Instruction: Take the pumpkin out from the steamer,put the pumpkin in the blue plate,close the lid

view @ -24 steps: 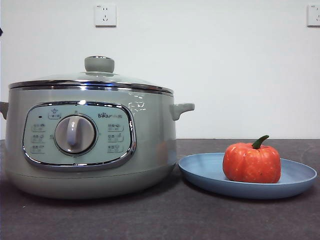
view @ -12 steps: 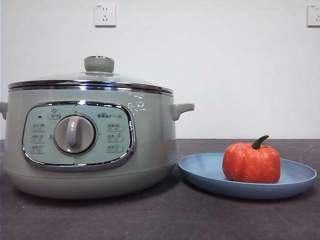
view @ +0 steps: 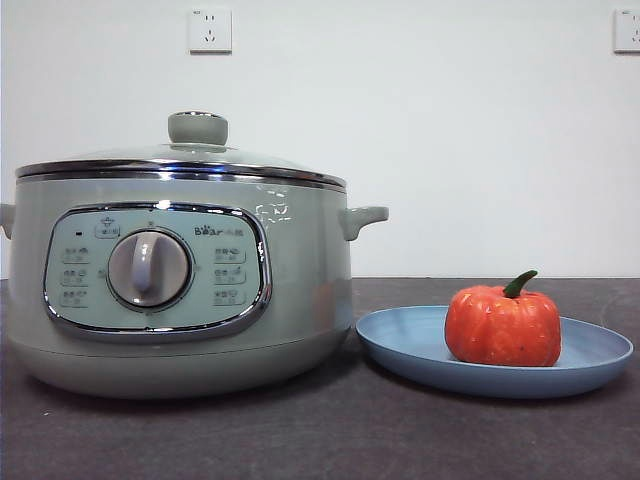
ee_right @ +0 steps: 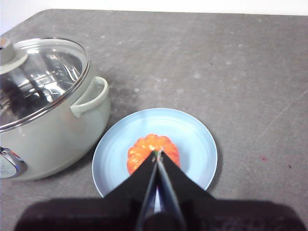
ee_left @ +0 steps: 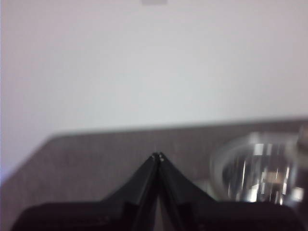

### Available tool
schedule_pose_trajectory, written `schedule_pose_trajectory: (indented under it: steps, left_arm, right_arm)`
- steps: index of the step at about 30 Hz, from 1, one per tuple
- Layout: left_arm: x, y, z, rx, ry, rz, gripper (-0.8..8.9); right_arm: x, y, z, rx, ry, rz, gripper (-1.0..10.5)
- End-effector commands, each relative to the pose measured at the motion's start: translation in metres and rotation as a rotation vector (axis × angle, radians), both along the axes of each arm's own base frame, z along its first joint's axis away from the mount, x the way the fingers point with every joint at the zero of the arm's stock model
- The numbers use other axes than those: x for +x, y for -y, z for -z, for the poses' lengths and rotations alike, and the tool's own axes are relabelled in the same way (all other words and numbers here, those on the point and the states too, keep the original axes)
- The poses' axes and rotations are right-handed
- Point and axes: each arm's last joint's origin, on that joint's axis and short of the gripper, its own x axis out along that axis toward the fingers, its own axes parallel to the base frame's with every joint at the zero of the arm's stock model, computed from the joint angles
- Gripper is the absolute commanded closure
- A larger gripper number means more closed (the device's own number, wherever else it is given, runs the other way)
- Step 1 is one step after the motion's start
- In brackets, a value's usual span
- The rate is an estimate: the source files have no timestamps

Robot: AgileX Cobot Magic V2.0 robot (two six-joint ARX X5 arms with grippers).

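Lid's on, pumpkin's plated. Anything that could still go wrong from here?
1. The closed right hand is held back from the ribbed orange toy pumpkin; a forward and downward move could knock it off the shallow light-blue plate.
2. That plate's rim sits close to the sage-green round steamer, so a bump to either might shift the other.
3. The domed glass lid looks seated, though the far rim is unseen.

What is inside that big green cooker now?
Through the domed glass lid, the pale green steamer shows only shiny metal inside; no food visible. Reflections hide some of the interior.
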Motion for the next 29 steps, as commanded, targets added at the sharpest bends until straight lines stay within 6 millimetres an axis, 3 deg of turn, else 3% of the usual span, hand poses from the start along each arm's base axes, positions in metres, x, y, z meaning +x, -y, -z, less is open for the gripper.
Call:
schedule_pose_trajectory:
  steps: [1,5,14,29]
  left_arm:
    - [0.007,0.000,0.023,-0.028,-0.054,-0.006,8.16]
    - [0.011,0.000,0.041,-0.037,-0.108,-0.006,8.16]
    - [0.012,0.000,0.060,-0.035,-0.198,-0.009,8.16]
    - [0.012,0.002,0.063,-0.085,-0.231,0.026,8.16]
  right_arm:
    - [0.000,0.000,0.002,0.004,-0.009,0.005,9.5]
    - [0.000,0.000,0.003,-0.003,-0.020,0.005,9.5]
    - [0.000,0.000,0.004,-0.003,-0.021,0.005,9.5]
    - [0.000,0.000,0.004,-0.003,-0.021,0.005,9.5]
